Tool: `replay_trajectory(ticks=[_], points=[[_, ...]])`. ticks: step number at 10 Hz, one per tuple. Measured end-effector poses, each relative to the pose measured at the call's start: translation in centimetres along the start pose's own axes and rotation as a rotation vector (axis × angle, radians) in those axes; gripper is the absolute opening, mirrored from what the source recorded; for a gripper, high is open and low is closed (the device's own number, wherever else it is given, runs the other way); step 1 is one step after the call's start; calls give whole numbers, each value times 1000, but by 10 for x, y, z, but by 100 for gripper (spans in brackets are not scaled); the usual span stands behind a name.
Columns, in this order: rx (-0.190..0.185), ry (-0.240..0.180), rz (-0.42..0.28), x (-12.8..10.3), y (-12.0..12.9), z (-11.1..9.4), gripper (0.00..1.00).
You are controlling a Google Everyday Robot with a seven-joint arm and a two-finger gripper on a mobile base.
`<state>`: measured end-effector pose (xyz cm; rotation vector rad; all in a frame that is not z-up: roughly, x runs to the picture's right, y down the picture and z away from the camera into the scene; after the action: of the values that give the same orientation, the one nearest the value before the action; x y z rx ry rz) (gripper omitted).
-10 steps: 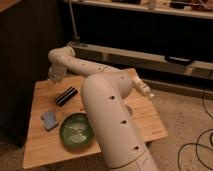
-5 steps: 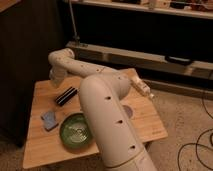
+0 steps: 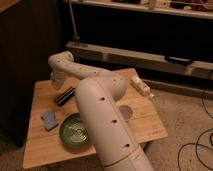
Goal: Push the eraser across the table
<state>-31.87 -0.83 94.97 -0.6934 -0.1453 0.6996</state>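
Note:
The eraser [image 3: 65, 96], a black block with a pale stripe, lies at an angle on the back left part of the light wooden table [image 3: 42, 95]. My white arm rises from the bottom centre, bends at a joint at the far left and comes down just behind the eraser. The gripper [image 3: 58, 84] is at the end of that last link, well above the table, behind and to the left of the eraser, and mostly hidden by the arm. It is not touching the eraser.
A green bowl [image 3: 75, 131] sits near the front, with a blue-grey sponge pad [image 3: 49, 120] to its left. A pale cup stands to the right of my arm. A white object [image 3: 142, 89] lies at the table's right back edge. A dark cabinet stands at the left.
The arm's far joint has shifted very slightly to the right and down. The eraser, bowl and pad are where they were.

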Motion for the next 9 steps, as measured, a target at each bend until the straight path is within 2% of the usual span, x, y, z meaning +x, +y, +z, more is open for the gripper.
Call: replay_trajectory(ticks=[2, 6, 9], points=[[-8, 31, -13, 1, -2, 13, 0], [-31, 64, -21, 5, -5, 28, 0], [-50, 73, -11, 13, -10, 28, 0]])
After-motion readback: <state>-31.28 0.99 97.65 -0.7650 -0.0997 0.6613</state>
